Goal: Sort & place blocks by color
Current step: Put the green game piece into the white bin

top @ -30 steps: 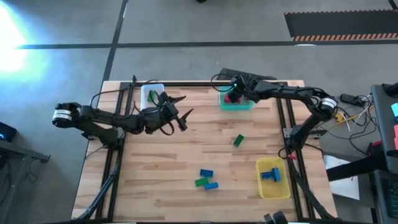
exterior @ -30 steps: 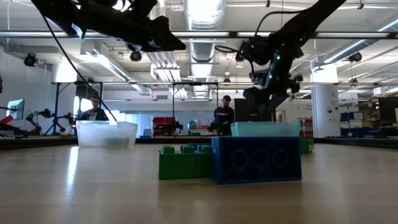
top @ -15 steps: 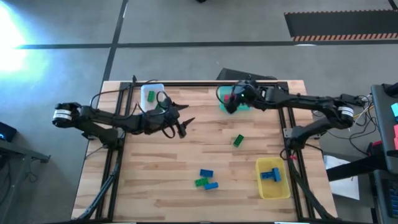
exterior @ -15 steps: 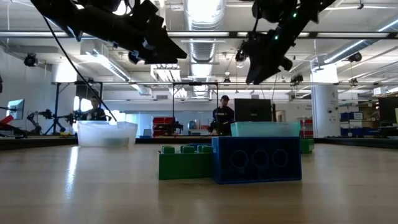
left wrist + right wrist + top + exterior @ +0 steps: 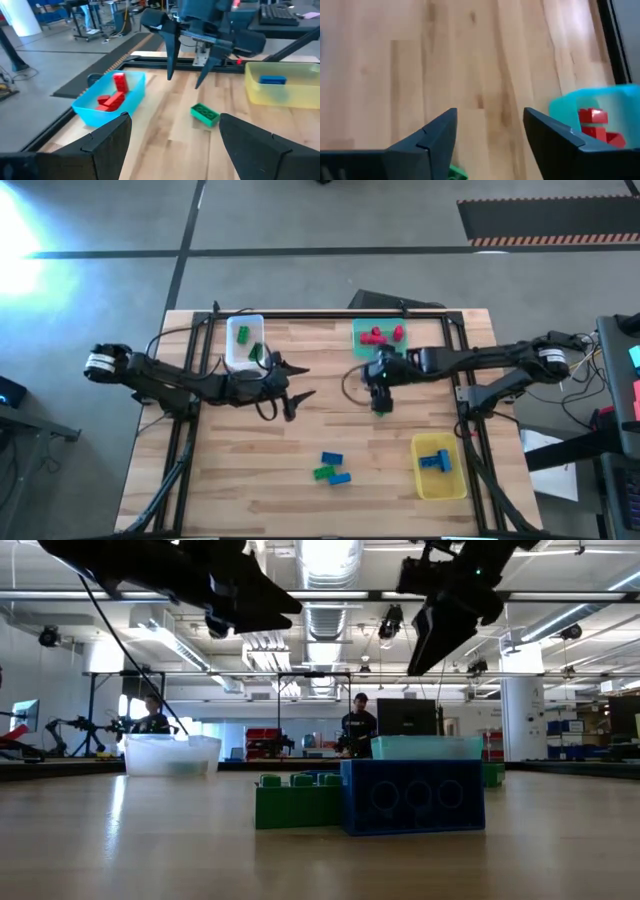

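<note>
My right gripper [image 5: 380, 387] is open and hangs above a lone green block [image 5: 205, 114] in the middle of the table. In the left wrist view its two fingers point down just over the block; in its own view [image 5: 490, 145] a green corner [image 5: 454, 173] shows below. My left gripper [image 5: 295, 385] is open and empty, held above the table left of centre, facing the right gripper [image 5: 182, 75]. Two blue blocks [image 5: 331, 458] [image 5: 341, 478] and a green block [image 5: 323, 473] lie flat near the near edge, close up in the low view [image 5: 412, 798].
A clear bin [image 5: 245, 340] with green blocks stands at the far left. A teal bin [image 5: 380, 350] at the far edge holds red blocks [image 5: 114, 95]. A yellow bin [image 5: 438, 480] at the near right holds a blue block [image 5: 435, 460]. People stand in the room behind the table.
My right gripper has left the teal bin, swung toward the near edge and come over the lone green block. My left gripper has drifted a little toward the near edge. The blocks on the table have stayed put.
</note>
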